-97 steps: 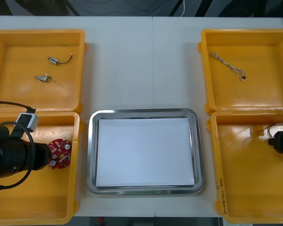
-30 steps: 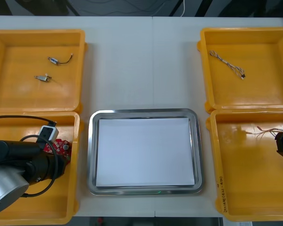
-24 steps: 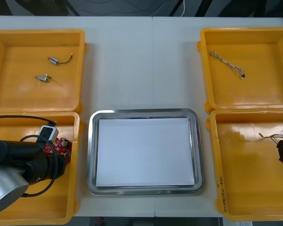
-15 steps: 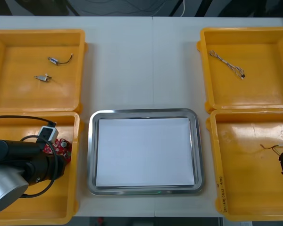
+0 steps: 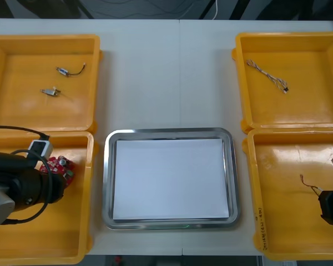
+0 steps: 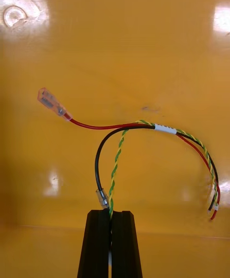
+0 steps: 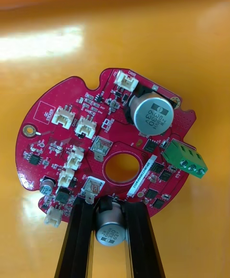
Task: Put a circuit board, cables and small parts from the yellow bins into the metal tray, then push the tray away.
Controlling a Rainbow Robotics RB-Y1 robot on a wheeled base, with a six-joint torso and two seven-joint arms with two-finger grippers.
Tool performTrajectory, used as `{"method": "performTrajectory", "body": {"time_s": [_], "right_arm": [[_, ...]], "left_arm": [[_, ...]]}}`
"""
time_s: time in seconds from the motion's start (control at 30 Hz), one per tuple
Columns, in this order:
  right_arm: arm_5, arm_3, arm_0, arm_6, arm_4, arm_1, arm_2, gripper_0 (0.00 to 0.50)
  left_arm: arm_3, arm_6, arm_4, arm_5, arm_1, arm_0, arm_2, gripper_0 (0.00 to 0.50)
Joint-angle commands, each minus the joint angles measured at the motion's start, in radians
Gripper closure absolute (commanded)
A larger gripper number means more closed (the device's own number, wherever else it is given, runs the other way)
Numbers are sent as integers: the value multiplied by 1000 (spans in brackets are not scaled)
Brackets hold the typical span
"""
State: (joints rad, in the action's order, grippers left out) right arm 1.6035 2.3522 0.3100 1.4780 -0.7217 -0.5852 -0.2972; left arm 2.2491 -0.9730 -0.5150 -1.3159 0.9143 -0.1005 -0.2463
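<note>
My left gripper (image 7: 109, 213) is shut on the edge of a round red circuit board (image 7: 91, 115), with a small silver capacitor between its fingers. In the front view the board (image 5: 60, 164) is at the tip of the left gripper (image 5: 51, 175), over the near left yellow bin (image 5: 44, 244). My right gripper (image 6: 111, 218) is shut on a red and yellow cable (image 6: 143, 125) that also has a black lead. It arches away from the fingers over the bin floor. In the front view the right gripper (image 5: 325, 200) is at the right edge, in the near right bin (image 5: 283, 233), with the cable (image 5: 307, 182) beside it.
The metal tray (image 5: 169, 133), white inside, lies between the bins. The far left bin (image 5: 22, 116) holds two small metal parts (image 5: 64, 70) (image 5: 50, 92). A thin twisted cable (image 5: 268, 76) lies in the far right bin (image 5: 299, 111).
My left gripper has shut on the circuit board and drawn it left and a little farther back. My right gripper has pulled the cable toward the near side of its bin.
</note>
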Motion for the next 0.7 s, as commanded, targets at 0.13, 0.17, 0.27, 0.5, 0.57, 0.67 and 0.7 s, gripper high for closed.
{"method": "performTrajectory", "body": {"time_s": [0.13, 0.17, 0.27, 0.5, 0.57, 0.67, 0.7], "right_arm": [[6, 41, 6, -48, 19, 33, -10, 500], [7, 41, 8, -48, 18, 33, -10, 500], [7, 41, 11, -48, 15, 33, -10, 500], [6, 41, 12, -54, 21, 34, -7, 0], [6, 41, 12, -59, 21, 34, -7, 0], [1, 41, 12, -65, 19, 33, -7, 0], [1, 41, 11, -68, 19, 33, -7, 0]], "left_arm": [[37, -118, -51, 14, 51, -130, 154, 500], [37, -131, -54, 23, 49, -145, 171, 500], [37, -161, -66, 41, 51, -182, 208, 500], [35, -219, -86, 127, 49, -288, 274, 500], [32, -223, -73, 164, 49, -315, 274, 500], [26, -233, -62, 188, 51, -337, 275, 500], [26, -234, -60, 190, 51, -340, 275, 500]]}}
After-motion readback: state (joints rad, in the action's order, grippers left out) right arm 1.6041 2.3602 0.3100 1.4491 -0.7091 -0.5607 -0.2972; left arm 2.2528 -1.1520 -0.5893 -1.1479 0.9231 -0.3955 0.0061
